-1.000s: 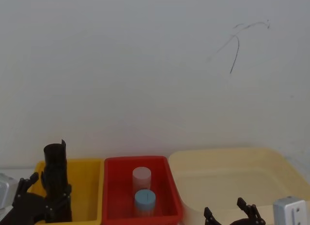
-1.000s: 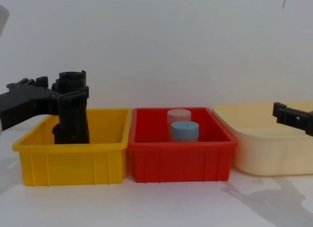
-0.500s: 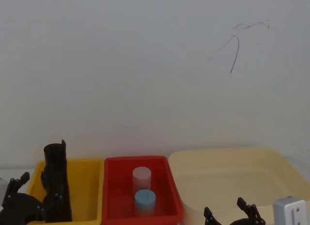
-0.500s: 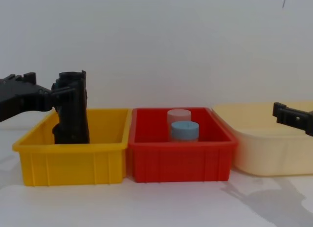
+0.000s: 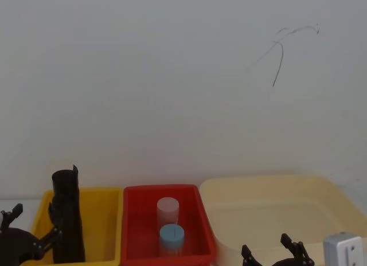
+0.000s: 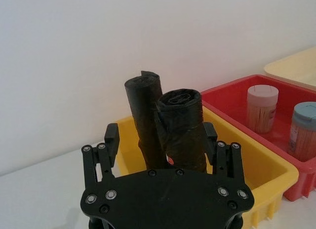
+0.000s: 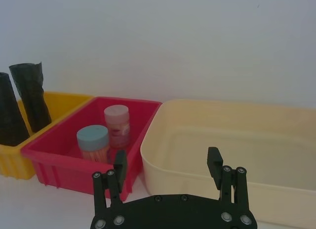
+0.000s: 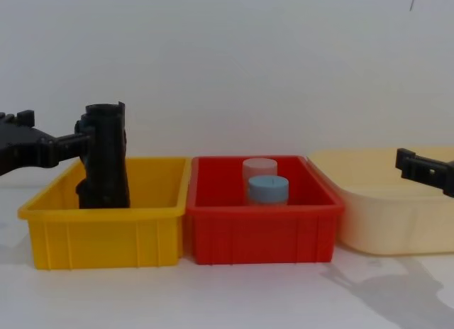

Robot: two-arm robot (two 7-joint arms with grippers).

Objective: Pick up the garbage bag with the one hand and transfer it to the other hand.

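Observation:
The garbage bag (image 5: 66, 208) is a tall black crinkly roll with a flap on top. It stands upright in the yellow bin (image 5: 103, 220) and rises well above the rim, as the chest view shows the garbage bag (image 8: 106, 159). A second, like roll (image 6: 180, 125) leans against the garbage bag (image 6: 143, 115) on my left gripper's side. My left gripper (image 8: 60, 128) is open just left of the rolls, its near fingertip close to them, gripping nothing. My right gripper (image 7: 168, 162) hangs open and empty before the cream tub (image 7: 237, 140).
A red bin (image 8: 259, 230) between the yellow bin and the cream tub holds a pink-lidded jar (image 8: 259, 166) and a blue-lidded jar (image 8: 268, 187). The three containers stand in a row close to the white wall. White tabletop lies in front of them.
My left gripper has drawn back to the left, from around the rolls to beside them. The rolls stayed standing in the yellow bin. The right gripper has not moved.

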